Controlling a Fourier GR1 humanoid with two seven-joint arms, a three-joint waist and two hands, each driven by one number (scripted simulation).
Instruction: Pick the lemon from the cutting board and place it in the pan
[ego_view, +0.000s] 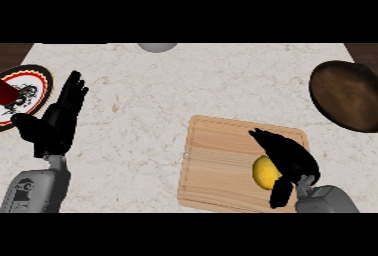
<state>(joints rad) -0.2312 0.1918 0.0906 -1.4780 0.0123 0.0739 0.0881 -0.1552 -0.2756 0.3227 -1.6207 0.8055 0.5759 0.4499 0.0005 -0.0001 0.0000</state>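
My right hand (286, 157) was down over the near right part of the pale wooden cutting board (214, 165), black fingers reaching nearly straight past the far side of the round yellow lemon (263, 171) and thumb dropping along its near side. Fingers and thumb were still open about the fruit, leaving most of it in view. Whether they were touching the skin, I could not tell from above. The lemon itself was sitting on the board, no gap under it that I could make out.

Step in hand, as I judged it: the grasp. Pick not yet made, nothing carried.

Beyond the board, up and to the right, lay the dark brown round pan (347, 95), well apart from the lemon, partly cut by the view's right edge, nothing showing inside it. Pale marbled counter (184, 85) between.

Next move, as I read it: close round the lemon, lift straight off the board, swing away and to the right over the pan's rim, lower and release inside. A round fruit could roll out of a partial hold, so the lift wanted a settled wrap first.

My left hand (55, 120) rested open at the left edge, fingers up, beside a patterned red, white and black plate (31, 85). A grey rounded object (156, 47) showed at the far counter edge
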